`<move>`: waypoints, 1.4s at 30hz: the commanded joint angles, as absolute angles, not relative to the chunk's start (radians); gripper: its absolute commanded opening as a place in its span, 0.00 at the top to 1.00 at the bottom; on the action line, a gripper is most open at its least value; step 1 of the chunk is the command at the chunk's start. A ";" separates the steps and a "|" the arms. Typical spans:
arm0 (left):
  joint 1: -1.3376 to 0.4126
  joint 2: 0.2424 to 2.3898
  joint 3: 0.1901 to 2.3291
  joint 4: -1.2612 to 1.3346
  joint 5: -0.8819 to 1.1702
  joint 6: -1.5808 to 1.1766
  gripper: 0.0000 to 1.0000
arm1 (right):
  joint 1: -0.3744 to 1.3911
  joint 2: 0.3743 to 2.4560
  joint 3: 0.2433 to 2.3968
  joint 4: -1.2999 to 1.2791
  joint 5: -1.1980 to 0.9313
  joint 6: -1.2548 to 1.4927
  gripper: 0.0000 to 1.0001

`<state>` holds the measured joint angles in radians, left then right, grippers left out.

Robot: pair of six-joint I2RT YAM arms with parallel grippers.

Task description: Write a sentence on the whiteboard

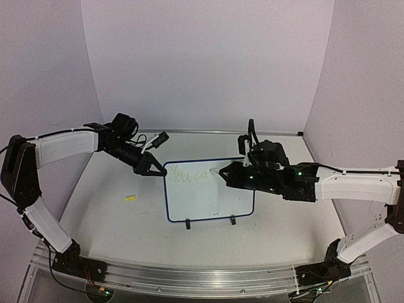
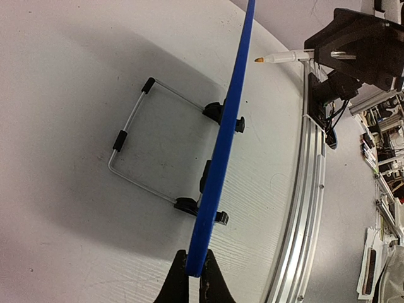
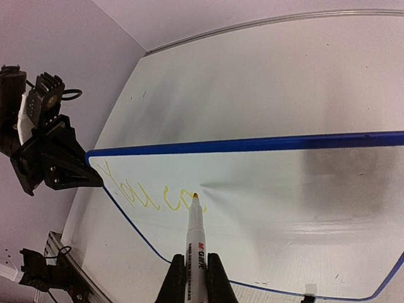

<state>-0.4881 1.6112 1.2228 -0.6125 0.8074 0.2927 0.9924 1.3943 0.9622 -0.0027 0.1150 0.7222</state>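
The whiteboard (image 1: 211, 199) stands tilted on its two black feet mid-table, white with a dark blue frame. Yellow-green writing (image 1: 191, 176) on its upper left reads "You ca"; it also shows in the right wrist view (image 3: 148, 197). My left gripper (image 1: 153, 170) is shut on the board's upper-left frame edge (image 2: 221, 151), seen edge-on in the left wrist view. My right gripper (image 3: 192, 278) is shut on a white marker (image 3: 194, 246), whose tip (image 3: 196, 196) sits at the board surface by the last letter. The marker also shows in the top view (image 1: 222, 171).
A small yellow cap (image 1: 130, 198) lies on the table left of the board. A wire stand (image 2: 136, 148) props the board from behind. The metal rail (image 1: 202, 278) runs along the near table edge. Walls close the back and sides.
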 commanded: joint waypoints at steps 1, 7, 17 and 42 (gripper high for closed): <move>-0.495 1.596 1.240 -0.653 0.736 0.320 1.00 | 0.987 1.416 1.021 0.002 0.129 0.700 1.00; -0.495 1.598 1.240 -0.654 0.736 0.320 1.00 | 0.986 1.438 1.038 0.002 0.139 0.692 1.00; -0.495 1.600 1.241 -0.655 0.735 0.321 1.00 | 0.986 1.431 1.007 -0.024 0.160 0.719 1.00; -0.498 1.595 1.241 -0.655 0.733 0.321 1.00 | 0.987 1.412 0.978 -0.036 0.170 0.752 1.00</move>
<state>-0.4881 1.6112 1.2228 -0.6125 0.8032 0.2916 0.9933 1.4333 0.9516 -0.0329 0.1085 0.7596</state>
